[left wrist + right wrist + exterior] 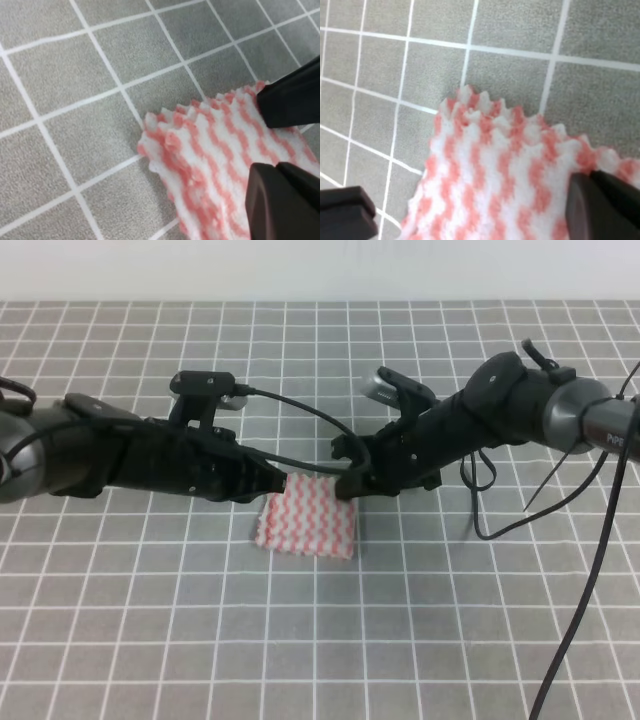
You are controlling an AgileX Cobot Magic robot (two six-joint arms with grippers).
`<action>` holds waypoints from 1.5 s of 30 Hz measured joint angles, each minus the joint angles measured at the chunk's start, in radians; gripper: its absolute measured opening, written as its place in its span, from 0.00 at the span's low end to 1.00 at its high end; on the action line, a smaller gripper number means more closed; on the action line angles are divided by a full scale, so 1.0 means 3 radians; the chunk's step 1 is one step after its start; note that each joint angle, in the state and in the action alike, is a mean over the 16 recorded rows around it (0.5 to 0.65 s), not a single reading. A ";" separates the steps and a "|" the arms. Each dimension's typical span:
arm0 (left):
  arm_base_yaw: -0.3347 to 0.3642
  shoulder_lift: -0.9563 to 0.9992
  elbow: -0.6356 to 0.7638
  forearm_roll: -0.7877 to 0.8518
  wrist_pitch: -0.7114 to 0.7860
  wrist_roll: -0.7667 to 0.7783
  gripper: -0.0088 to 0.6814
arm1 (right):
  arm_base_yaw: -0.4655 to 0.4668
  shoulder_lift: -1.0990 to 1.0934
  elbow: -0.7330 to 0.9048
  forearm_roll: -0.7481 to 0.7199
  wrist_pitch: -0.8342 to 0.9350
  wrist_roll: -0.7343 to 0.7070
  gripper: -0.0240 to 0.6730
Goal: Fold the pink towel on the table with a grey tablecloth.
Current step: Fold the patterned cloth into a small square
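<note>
Both tools meet at the middle of the overhead frame, and we read this as a mid-fold moment. Our left tool [275, 480] reaches in from the left edge and sits at the upper left corner of the pink towel [308, 521]; in its own wrist view two dark fingers [287, 100] stand apart at the right edge with striped cloth showing between them, so we call it spread around the towel's edge, though whether the pads touch the cloth we cannot tell. Our right tool [350, 483] comes in from the right and sits at the towel's upper right corner; its wrist view shows one finger at the lower left and the other at the lower right, wide apart, with the towel lying between them, so it is spread too. The towel lies near the centre of the desk [150, 640], a small, roughly square patch on the grey gridded cloth, and its edge looks layered in the left wrist view, which suggests at least one fold is already made. We judge the next move calls for either pinching both far corners together for another fold, or lifting clear if the fold is finished.
</note>
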 joint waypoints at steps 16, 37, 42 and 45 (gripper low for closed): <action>0.0113 0.0149 0.0000 0.0236 0.0056 -0.0341 0.01 | -0.0066 -0.0256 0.0001 -0.0070 0.0334 -0.0087 0.01; 0.0111 0.0353 -0.0001 0.0117 0.0348 -0.0368 0.01 | -0.0061 -0.0294 0.0002 -0.0113 0.0488 -0.0137 0.01; 0.0106 0.0286 -0.0001 0.0111 0.0237 -0.0305 0.01 | -0.0063 -0.0307 0.0002 -0.0155 0.0498 -0.0142 0.01; 0.0106 0.0190 0.0002 0.0112 0.0158 -0.0256 0.01 | -0.0064 -0.0350 0.0002 -0.0237 0.0502 -0.0120 0.01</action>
